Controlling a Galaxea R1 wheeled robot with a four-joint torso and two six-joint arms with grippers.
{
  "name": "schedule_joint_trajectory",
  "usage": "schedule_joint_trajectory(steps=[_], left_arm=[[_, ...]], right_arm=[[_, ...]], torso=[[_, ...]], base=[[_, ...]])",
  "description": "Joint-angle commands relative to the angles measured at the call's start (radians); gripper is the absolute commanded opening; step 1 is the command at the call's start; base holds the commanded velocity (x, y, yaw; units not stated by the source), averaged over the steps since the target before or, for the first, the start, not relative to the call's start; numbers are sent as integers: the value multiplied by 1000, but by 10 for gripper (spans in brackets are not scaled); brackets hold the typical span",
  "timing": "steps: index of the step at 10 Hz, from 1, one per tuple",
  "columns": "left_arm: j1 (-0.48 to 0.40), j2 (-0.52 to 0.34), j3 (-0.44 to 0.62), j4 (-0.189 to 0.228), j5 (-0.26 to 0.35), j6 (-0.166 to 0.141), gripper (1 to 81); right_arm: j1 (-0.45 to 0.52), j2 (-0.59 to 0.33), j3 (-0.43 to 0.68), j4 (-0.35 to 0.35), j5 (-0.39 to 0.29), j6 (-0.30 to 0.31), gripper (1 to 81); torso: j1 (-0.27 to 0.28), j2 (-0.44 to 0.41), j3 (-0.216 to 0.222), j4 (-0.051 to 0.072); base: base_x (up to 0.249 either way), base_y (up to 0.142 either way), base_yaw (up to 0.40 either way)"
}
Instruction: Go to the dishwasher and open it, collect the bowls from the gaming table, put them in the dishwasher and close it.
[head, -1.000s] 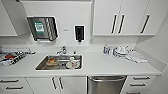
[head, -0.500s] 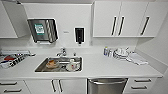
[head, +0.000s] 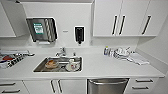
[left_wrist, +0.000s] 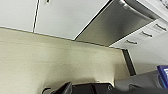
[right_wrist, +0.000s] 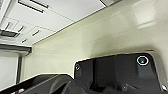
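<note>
the robot is facing the kitchen counter (head: 100, 66), so the first step, reaching the dishwasher (head: 107, 86) and opening it, is judged to be in hand. the dishwasher is sitting at the bottom centre-right of the head frame, door shut, its bar handle (head: 108, 81) running just under the counter edge. in the left wrist view its steel front (left_wrist: 117, 25) is showing in the upper right, with pale floor (left_wrist: 50, 62) lying open in front of it. whether either gripper is spread or pressed together cannot be told. the next move is likely calling for a gripper brought level with the handle, leaving floor room for the door to drop. the sink (head: 60, 64), holding dishes, is lying left of centre.
</note>
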Motion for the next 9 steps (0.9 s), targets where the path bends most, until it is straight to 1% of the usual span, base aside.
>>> schedule_joint_trajectory(steps=[1, 2, 3, 5, 6, 7, 8, 9], left_arm=[[-169, -112, 73, 1, 100, -52, 811], [-214, -126, 93, 1, 144, -67, 811], [-266, -137, 113, 1, 183, -67, 811], [-360, -191, 194, 1, 255, -67, 811], [-404, -204, 223, 1, 298, -67, 811], [-430, -198, 234, 1, 352, -67, 811], [-459, -192, 236, -1, 419, -67, 811], [-470, -192, 239, -1, 441, -69, 811]], right_arm=[[107, -79, 61, 16, -41, 31, 811], [110, -82, 62, 15, -41, 31, 811], [110, -82, 62, 15, -41, 31, 811], [126, -85, 67, 15, -41, 31, 811], [138, -88, 76, 16, -41, 33, 811], [147, -88, 82, 16, -44, 36, 811], [158, -88, 88, 16, -46, 38, 811], [169, -90, 93, 18, -47, 51, 811]], torso=[[63, -97, -91, 0], [85, -132, -31, 0], [107, -165, -53, 0], [143, -224, -69, 0], [164, -257, -71, 0], [187, -294, -164, 0], [203, -320, -170, 0], [219, -346, -184, 0]], base=[[0, 0, 0], [0, 0, 0], [0, 0, 0], [0, 0, 0], [0, 0, 0], [0, 0, 0], [0, 0, 0], [0, 0, 0]])
